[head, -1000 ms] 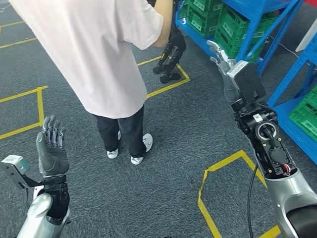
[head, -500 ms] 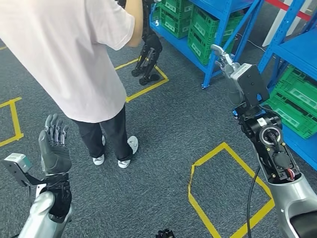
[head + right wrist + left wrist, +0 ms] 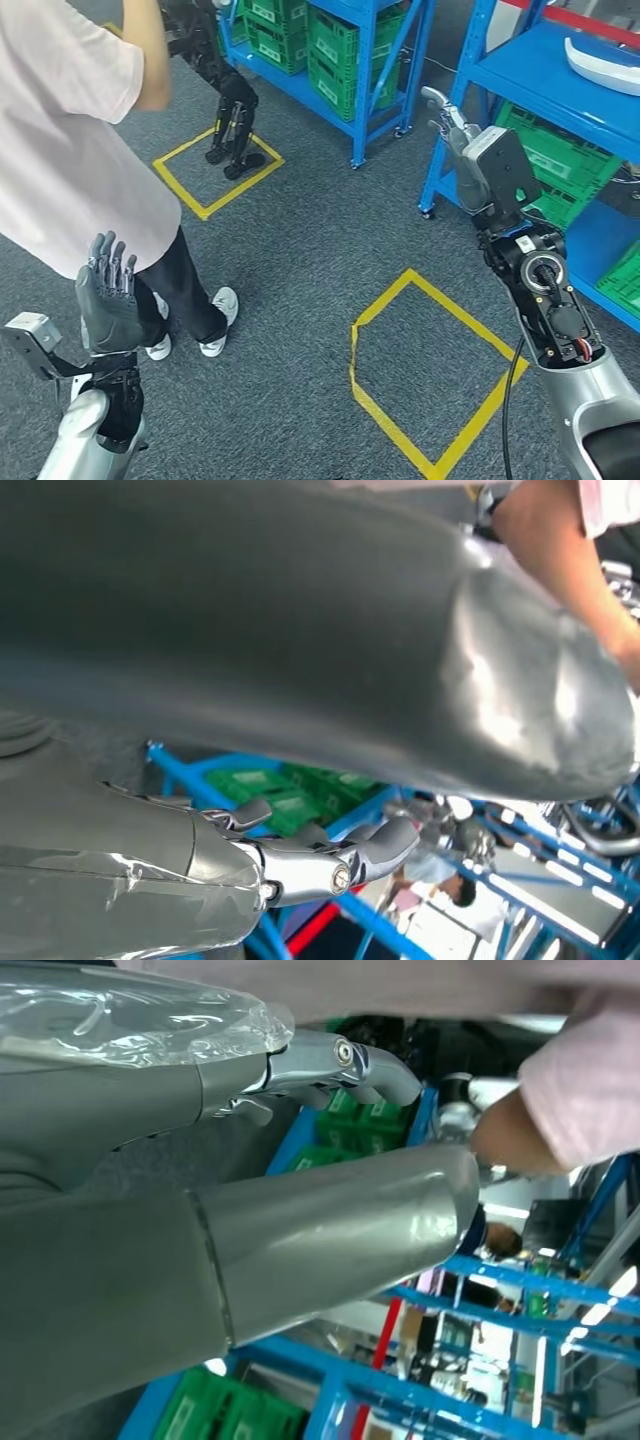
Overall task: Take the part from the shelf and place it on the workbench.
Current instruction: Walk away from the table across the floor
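A white curved part (image 3: 601, 64) lies on the blue shelf (image 3: 528, 75) at the upper right in the head view. My right hand (image 3: 450, 128) is held out in front of that shelf's corner post, fingers apart and holding nothing, well short of the part. My left hand (image 3: 108, 295) is raised at the lower left with its fingers pointing up and apart, empty. In the left wrist view my left hand (image 3: 226, 1210) holds nothing. In the right wrist view the thick thumb of my right hand (image 3: 302, 630) stands free, nothing held.
A person in a white shirt (image 3: 68, 140) stands close at the left, white shoes (image 3: 219, 310) on the grey carpet. Another robot's dark legs (image 3: 234, 120) stand in a yellow taped square. Blue racks hold green crates (image 3: 332, 50). A yellow taped outline (image 3: 423, 360) marks the floor ahead.
The whole picture has swung: the camera turned right, so the person slid left and the shelf with the white part came into view. Both hands keep their pose.
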Robot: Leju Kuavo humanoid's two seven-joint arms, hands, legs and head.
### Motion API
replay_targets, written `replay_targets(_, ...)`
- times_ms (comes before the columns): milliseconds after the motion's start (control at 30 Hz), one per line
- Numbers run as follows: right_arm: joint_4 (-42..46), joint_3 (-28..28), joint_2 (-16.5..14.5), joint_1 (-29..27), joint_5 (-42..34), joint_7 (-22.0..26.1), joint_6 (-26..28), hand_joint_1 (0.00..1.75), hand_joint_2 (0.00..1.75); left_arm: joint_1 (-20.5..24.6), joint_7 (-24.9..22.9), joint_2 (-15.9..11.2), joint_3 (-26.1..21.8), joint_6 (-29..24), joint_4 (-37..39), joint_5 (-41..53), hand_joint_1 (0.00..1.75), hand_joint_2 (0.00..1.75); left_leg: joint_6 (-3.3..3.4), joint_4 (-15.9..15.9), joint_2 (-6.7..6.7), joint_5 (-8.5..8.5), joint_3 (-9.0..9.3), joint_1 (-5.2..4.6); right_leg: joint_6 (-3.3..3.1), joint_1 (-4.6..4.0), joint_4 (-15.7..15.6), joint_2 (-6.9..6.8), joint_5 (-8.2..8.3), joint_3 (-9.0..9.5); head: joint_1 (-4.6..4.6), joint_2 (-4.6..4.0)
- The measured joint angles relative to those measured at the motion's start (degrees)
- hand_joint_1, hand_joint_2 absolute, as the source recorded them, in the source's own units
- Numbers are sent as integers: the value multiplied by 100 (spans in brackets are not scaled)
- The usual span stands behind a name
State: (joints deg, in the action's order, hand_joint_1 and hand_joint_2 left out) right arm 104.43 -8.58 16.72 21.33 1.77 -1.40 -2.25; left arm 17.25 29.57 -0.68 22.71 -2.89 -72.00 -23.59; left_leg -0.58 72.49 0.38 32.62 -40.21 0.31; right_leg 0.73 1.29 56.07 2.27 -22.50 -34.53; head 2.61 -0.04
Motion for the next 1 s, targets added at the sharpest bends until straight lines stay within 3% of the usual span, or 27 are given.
replay_targets(33,0,-4,0,0,-5,0,-2,0,0,-16,0,-9,0,1,0,0,0,0,35,-17,-16,-88,-29,-6,-8,-14,0,75,4,-1,-4,0)
replay_targets(67,1,-7,0,2,-10,0,-2,0,0,-23,0,-15,0,6,-1,1,0,0,82,-281,-53,-276,62,-19,-12,-24,-1,149,9,-1,-8,0)
replay_targets(167,7,-8,0,11,-20,1,-2,0,0,-13,-1,-28,0,33,-4,4,0,0,218,-1493,-384,-824,591,-68,2,-17,-8,339,27,-8,-13,0)
replay_targets(200,9,-9,0,13,-22,0,-1,0,0,-8,-1,-29,0,38,-5,6,0,0,230,-1690,-440,-880,684,-83,23,-8,-14,389,35,-18,-15,0)
replay_targets(267,12,-9,1,15,-29,-3,-2,0,0,-3,-3,-30,0,40,-7,10,0,0,231,-1787,-349,-902,729,-103,92,2,-48,506,64,-38,-19,0)
replay_targets(333,12,-7,2,28,-39,-6,-6,0,0,-3,-8,-32,0,33,-14,16,0,0,251,-1890,-225,-951,770,-88,141,-8,13,376,8,-84,-4,0)
replay_targets(367,8,-10,2,54,-43,-4,-10,0,0,-9,-12,-34,0,22,-25,19,0,0,263,-1946,-159,-978,790,-73,156,-24,194,224,-121,-168,18,0)
replay_targets(433,-6,-34,2,108,-46,0,-18,0,0,-40,-18,-43,0,-4,-47,20,0,0,274,-1989,-37,-998,803,-72,175,-38,883,-66,-517,-462,64,0)
replay_targets(500,-27,-63,2,119,-46,1,-22,0,0,-83,-21,-55,0,-18,-55,19,0,0,276,-1984,97,-994,794,-70,205,-22,1500,-145,-752,-705,90,0)
replay_targets(533,-36,-74,2,115,-46,1,-23,0,0,-99,-22,-60,0,-19,-56,19,0,0,272,-1976,162,-990,790,-67,220,-12,1525,-172,-715,-688,103,0)
replay_targets(600,-46,-87,2,119,-46,2,-26,0,0,-112,-23,-62,0,-18,-60,19,0,0,242,-1937,277,-965,785,-59,247,9,960,-292,-403,-346,137,0)
replay_targets(633,-47,-90,2,132,-46,3,-26,0,0,-112,-21,-63,0,-16,-63,19,0,0,212,-1897,325,-939,778,-71,255,-4,557,-439,-269,-124,162,0)
replay_targets(700,-48,-89,2,147,-46,3,-25,0,0,-109,-18,-66,0,-12,-72,21,0,0,158,-1814,422,-890,763,-104,186,-25,67,-608,-149,125,177,0)
replay_targets(733,-49,-88,2,143,-46,4,-24,0,0,-108,-16,-67,0,-9,-75,24,0,0,140,-1790,475,-875,758,-121,138,-43,14,-608,-165,134,161,0)
replay_targets(800,-49,-85,2,111,-46,4,-21,0,0,-102,-16,-64,0,-7,-80,29,0,0,104,-1767,565,-842,760,-114,46,-40,14,-453,-142,113,103,0)
replay_targets(867,-47,-80,2,100,-46,7,-15,0,0,-90,-16,-64,0,-7,-86,30,0,0,39,-1516,397,-647,665,-81,-16,-27,3,-323,-109,104,68,0)
replay_targets(933,-46,-83,1,92,-46,8,-11,0,0,-87,-16,-66,0,-7,-87,30,0,0,-17,-794,111,-273,336,-53,-59,-18,-1,-200,-84,82,25,0)
replay_targets(1000,-46,-89,0,69,-46,7,-11,0,0,-100,-17,-67,0,-7,-87,31,0,0,-26,-87,16,-40,-27,-49,-80,-23,-1,-68,-70,60,4,0)
